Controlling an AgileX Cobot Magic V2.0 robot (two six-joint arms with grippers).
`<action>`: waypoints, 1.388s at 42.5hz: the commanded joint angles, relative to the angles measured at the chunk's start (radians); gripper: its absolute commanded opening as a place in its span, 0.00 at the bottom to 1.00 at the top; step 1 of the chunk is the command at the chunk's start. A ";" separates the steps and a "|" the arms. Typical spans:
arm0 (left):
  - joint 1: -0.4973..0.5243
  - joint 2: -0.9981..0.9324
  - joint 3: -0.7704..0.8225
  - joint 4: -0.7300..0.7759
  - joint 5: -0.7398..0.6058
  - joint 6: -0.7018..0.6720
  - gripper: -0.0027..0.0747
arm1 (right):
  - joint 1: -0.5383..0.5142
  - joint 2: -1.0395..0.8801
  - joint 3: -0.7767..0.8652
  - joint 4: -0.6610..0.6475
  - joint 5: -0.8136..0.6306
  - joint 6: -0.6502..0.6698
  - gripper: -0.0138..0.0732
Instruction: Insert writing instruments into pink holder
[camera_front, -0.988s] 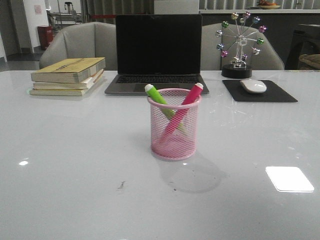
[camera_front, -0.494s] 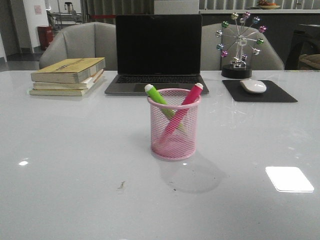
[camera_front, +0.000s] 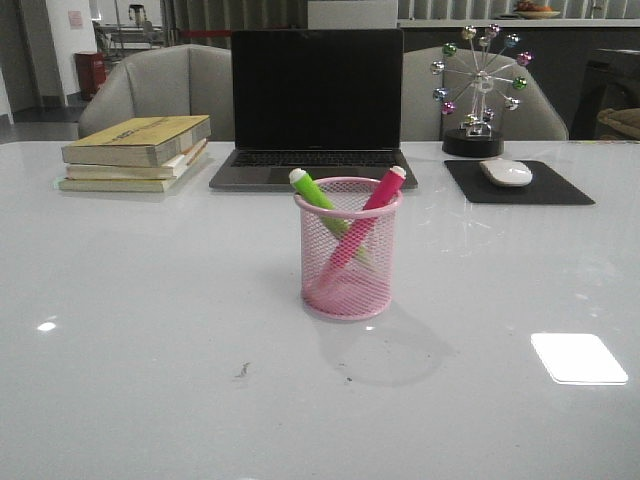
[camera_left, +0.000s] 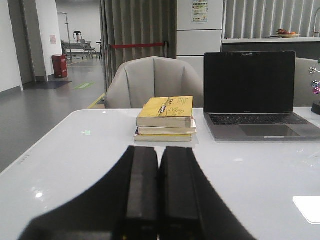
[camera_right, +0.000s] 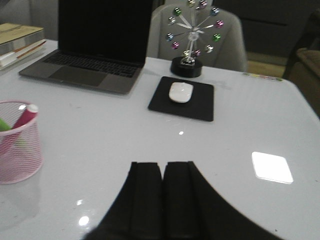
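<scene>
Markers, lime (camera_front: 318, 193) and magenta (camera_front: 372, 210), are seen unmoved, crossed inside the pink holder (camera_front: 347, 250) mid-counter; both end effectors (camera_left: 159, 192) (camera_right: 163, 200) are clenched, empty — task judged finished.

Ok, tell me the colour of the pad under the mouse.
Black. The pad under the white mouse shows best in the right wrist view.

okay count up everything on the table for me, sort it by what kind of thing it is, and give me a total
Marker pens: 2, lime green and magenta, both in the holder
Pink mesh holder: 1
Books: 3, stacked
Laptop: 1
Mouse: 1
Mouse pad: 1
Ferris wheel ornament: 1
Total: 10
</scene>
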 joint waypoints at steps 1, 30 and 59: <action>0.000 -0.018 0.004 -0.007 -0.086 -0.001 0.15 | -0.052 -0.089 0.070 -0.001 -0.145 -0.006 0.22; 0.000 -0.018 0.004 -0.007 -0.086 -0.001 0.15 | -0.098 -0.225 0.244 0.070 -0.225 -0.005 0.22; 0.000 -0.018 0.004 -0.007 -0.086 -0.001 0.15 | -0.047 -0.226 0.244 -0.013 -0.289 0.144 0.22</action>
